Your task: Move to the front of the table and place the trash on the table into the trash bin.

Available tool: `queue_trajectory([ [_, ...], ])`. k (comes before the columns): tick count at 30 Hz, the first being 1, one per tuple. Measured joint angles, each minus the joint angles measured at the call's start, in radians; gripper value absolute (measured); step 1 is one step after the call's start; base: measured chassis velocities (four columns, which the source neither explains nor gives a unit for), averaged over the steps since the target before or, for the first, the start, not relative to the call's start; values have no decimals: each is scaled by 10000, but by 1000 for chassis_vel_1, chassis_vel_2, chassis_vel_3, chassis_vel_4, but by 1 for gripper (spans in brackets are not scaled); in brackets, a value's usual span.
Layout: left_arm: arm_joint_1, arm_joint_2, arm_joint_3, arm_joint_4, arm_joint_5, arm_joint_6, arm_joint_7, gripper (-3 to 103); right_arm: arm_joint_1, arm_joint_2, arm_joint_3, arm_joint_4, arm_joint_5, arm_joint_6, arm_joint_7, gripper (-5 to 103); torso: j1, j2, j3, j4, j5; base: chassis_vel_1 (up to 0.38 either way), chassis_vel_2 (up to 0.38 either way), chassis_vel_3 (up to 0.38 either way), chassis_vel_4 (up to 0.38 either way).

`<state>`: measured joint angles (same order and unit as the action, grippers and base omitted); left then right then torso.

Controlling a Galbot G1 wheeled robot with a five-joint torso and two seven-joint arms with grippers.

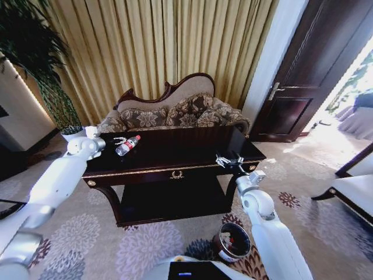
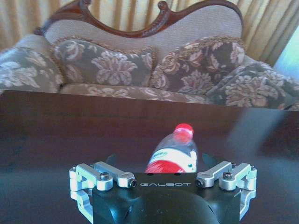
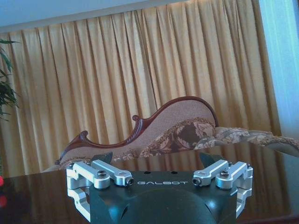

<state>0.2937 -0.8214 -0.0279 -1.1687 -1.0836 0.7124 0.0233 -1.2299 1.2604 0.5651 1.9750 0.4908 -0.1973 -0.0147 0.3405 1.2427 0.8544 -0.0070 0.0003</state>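
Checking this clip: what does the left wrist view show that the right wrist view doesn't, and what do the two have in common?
Left wrist view alone: the bottle's body and label, lying on the table directly ahead of the open left tool, between its spread fingers, not yet gripped.

Right wrist view alone: the open right tool low over bare table top with nothing between its fingers, the full height of the gold curtains, and plant leaves at the edge.

Both: the dark glossy table top and the carved sofa behind it.
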Motion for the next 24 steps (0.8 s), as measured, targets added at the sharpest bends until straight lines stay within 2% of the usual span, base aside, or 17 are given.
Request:
queue_trajectory([
  [3,-424,-317,332,401,37,52,192,100,-100,-4,148,-75,-16,74,0,100,0,0,0,-2,0,0,0,0,0],
  [8,-640,-461,529,582,195,52,378,100,-106,-37,220,-154,-20,139,-2,100,0,0,0,2,0,0,0,0,0],
  [24,-732,-361,1120,906,783,30,739,100,85,82,-78,-476,-217,208,-41,100,-2,0,0,1,-1,0,0,0,0],
])
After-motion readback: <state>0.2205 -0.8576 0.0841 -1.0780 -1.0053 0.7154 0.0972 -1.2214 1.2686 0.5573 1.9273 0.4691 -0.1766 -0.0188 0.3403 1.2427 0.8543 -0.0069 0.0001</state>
